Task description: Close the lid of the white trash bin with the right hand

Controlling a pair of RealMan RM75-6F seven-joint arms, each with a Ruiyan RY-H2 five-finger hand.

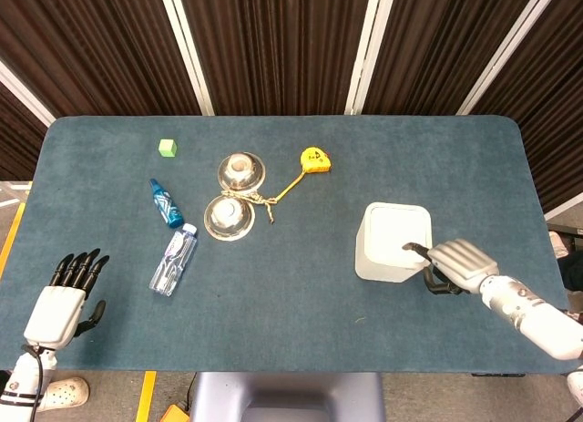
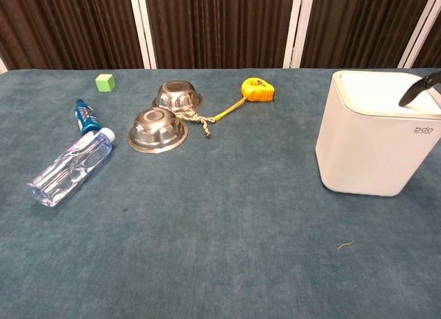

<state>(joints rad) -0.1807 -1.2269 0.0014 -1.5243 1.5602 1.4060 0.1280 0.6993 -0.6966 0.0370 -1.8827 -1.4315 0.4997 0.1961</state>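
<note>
The white trash bin (image 1: pixel 393 242) (image 2: pixel 375 143) stands on the right side of the table with its lid (image 1: pixel 398 232) (image 2: pixel 386 90) lying flat and closed. My right hand (image 1: pixel 454 263) is at the bin's near right corner, one dark fingertip (image 1: pixel 412 249) (image 2: pixel 417 89) resting on the lid's edge, the other fingers curled beside the bin. It holds nothing. My left hand (image 1: pixel 66 299) hovers off the table's near left corner, fingers apart and empty; the chest view does not show it.
Left of centre lie a clear water bottle (image 1: pixel 173 259), a small blue bottle (image 1: pixel 166 203), two steel bowls (image 1: pixel 235 196) with a rope knot, a yellow tape measure (image 1: pixel 314 159) and a green cube (image 1: pixel 167 148). Dark curtains back the table.
</note>
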